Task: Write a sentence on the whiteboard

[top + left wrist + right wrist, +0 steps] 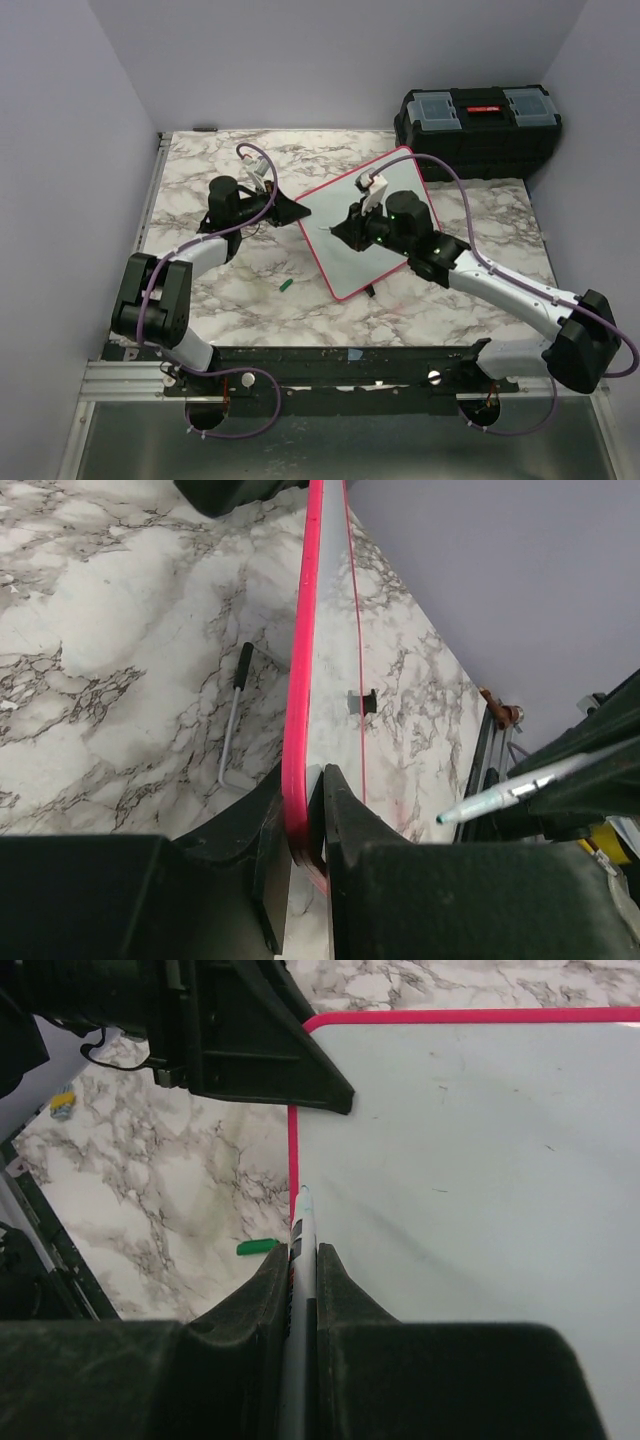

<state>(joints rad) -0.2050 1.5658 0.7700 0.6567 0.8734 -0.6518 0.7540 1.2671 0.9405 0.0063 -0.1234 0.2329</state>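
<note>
The whiteboard (338, 262), glossy white with a pink-red frame, is held up at an angle above the middle of the marble table. Its surface (470, 1160) shows only faint specks. My left gripper (293, 208) is shut on the board's left edge (300, 660), one finger on each side of the frame; in its wrist view the gripper (306, 792) pinches the pink rim. My right gripper (345, 228) is over the board, shut on a white marker (303, 1222). The marker's tip points at the board just inside the left frame. I cannot tell whether it touches. The marker also shows in the left wrist view (510, 792).
A small green cap (286, 285) lies on the table near the board's lower left side and shows in the right wrist view (257, 1247). A black toolbox (478, 130) stands at the back right. A thin metal rod with a black handle (232, 720) lies beside the board.
</note>
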